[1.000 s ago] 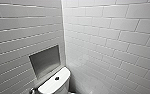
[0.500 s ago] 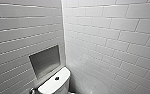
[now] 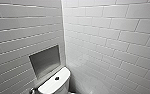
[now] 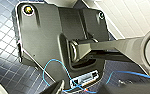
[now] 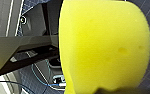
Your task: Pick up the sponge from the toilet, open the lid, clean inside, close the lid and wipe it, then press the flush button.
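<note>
The white toilet's tank [image 3: 53, 86] stands in the corner at the bottom of the head view, and the small dark flush button [image 3: 57, 78] sits in the middle of its flat top. In the right wrist view the bright yellow sponge [image 5: 103, 47] looms very close, with my right gripper shut on it. My left gripper [image 4: 82, 89] hangs open over the dark blue tiled floor [image 4: 1, 37], with nothing between its fingers.
White tiled walls meet in a corner [image 3: 63, 37] behind the toilet. A grey recessed niche [image 3: 44, 60] sits in the left wall just above the tank. Blue cables [image 4: 51, 67] run over my own dark base plate.
</note>
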Available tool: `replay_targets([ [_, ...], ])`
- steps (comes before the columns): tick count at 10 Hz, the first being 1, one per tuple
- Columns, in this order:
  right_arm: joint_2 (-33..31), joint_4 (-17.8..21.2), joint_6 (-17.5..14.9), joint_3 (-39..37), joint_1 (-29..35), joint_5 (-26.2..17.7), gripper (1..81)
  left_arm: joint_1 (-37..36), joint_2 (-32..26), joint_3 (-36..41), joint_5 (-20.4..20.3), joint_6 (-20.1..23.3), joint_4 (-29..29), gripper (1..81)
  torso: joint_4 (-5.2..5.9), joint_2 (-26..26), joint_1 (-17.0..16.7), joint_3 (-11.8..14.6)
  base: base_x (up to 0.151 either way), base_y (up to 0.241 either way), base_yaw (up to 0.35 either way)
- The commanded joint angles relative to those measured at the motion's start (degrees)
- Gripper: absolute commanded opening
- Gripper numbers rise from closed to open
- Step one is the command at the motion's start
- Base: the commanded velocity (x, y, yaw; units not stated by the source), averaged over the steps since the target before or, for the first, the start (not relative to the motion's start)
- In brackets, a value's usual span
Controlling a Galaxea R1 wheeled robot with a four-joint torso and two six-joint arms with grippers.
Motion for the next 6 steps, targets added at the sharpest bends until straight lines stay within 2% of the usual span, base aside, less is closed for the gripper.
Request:
replay_targets([
  [1, -1.2, 0.8, 0.0, 0.6, 1.6, -3.7, 1.0, -6.6, -6.8, 6.8, 2.8, 22.7, -24.3, 81.1, 0.0, 0.0, 0.0, 0.0, 0.0, 0.0, 0.0],
  [2, -1.1, 0.9, 0.0, 0.6, 1.8, -3.7, 1.0, -7.5, -8.6, 9.2, 2.9, 23.4, -26.7, 81.1, 0.0, 0.0, 0.0, 0.0, 0.0, 0.0, 0.0],
  [4, -1.1, 0.9, 0.0, 0.9, 1.9, -3.7, 1.0, -8.0, -12.3, 11.1, 2.0, 23.3, -26.7, 81.1, 0.0, 0.0, 0.0, 0.0, 0.0, 0.0, 0.0],
  [6, -1.2, 0.9, 0.1, 1.6, 1.9, -3.7, 1.0, -9.4, -12.2, 10.8, 1.1, 24.1, -26.1, 81.1, 0.0, 0.0, 0.0, 0.0, 0.0, 0.0, 0.0],
])
